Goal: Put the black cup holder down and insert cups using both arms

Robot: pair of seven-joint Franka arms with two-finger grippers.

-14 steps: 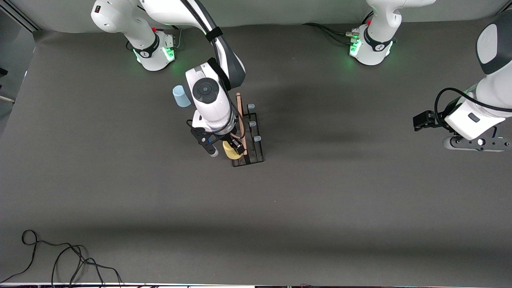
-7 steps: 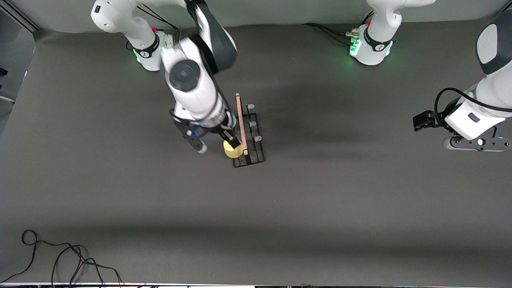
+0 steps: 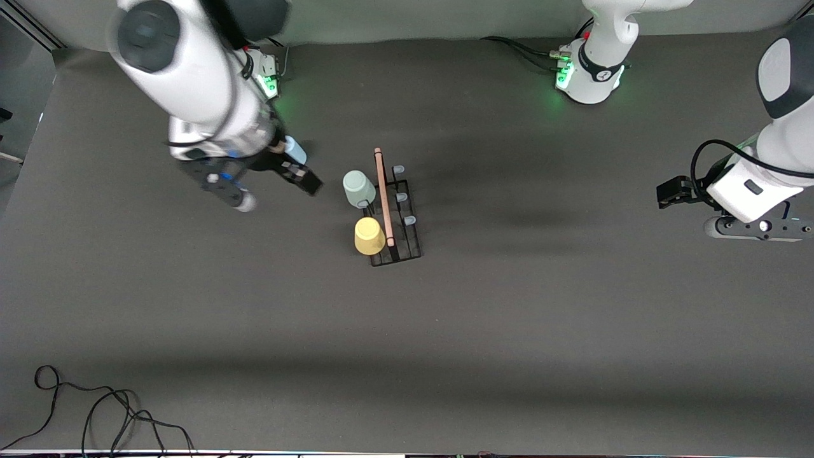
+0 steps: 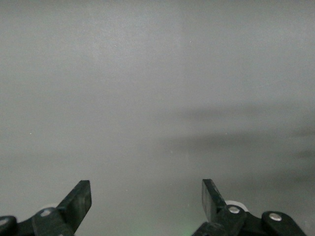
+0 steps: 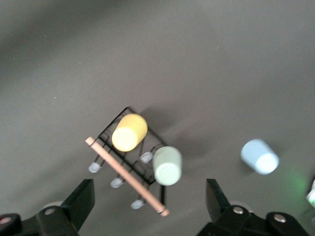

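While two cups sat on the black cup holder (image 3: pixel 395 213), the right gripper (image 3: pixel 270 180) hung open and empty above the tabletop (image 3: pixel 509 331), beside the rack toward the right arm's end. The right wrist view showed both of its fingers (image 5: pixel 81 199) spread wide with nothing between them.

The yellow cup (image 3: pixel 369 236) and the pale green cup (image 3: pixel 358 188) were each seated mouth-down on pegs along the rack's side facing the right gripper. The three pale blue-tipped pegs (image 3: pixel 403 198) on the rack's other side were bare. The wooden rod handle (image 3: pixel 383 196) ran along the top between the two rows.

The light blue cup (image 3: pixel 296 151) stood on the tabletop close beside the right gripper, partly hidden by the arm in the front view and plainly visible in the right wrist view (image 5: pixel 260 157).

The left gripper (image 3: pixel 675 192) waited open and empty over bare tabletop at the left arm's end, well apart from the rack.

Judgement: the rack was placed and two of three cups were inserted; the step in hand was drawing the right arm up and away from the rack. The next move would call for the right gripper to keep withdrawing, empty, and leave the light blue cup where it stood, without knocking the seated cups.
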